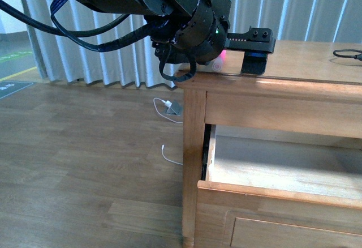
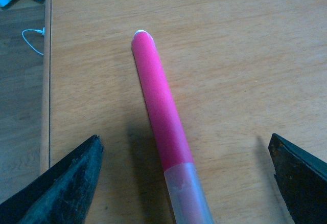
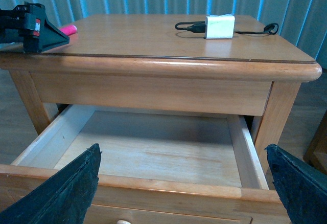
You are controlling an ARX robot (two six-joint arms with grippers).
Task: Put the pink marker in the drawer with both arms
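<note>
The pink marker [image 2: 161, 111] lies flat on the wooden chest top, its pale cap toward the camera. My left gripper [image 2: 184, 147] is open just above it, one black finger on each side and neither touching. In the front view the left gripper [image 1: 254, 50] hovers over the top's near left corner, and only a pink glimpse of the marker [image 1: 222, 55] shows. The drawer [image 3: 153, 147] is pulled out and holds nothing. My right gripper [image 3: 182, 155] is open in front of the drawer's front rail [image 1: 271, 194]. From there I also see the marker [image 3: 69, 29] beside the left gripper [image 3: 36, 27].
A white adapter [image 3: 219, 26] with a black cable [image 1: 348, 54] lies at the back right of the top. The top's left edge [image 2: 46, 81] runs close to the marker. A white cable and grey plug [image 1: 169, 107] lie on the wooden floor, with curtains behind.
</note>
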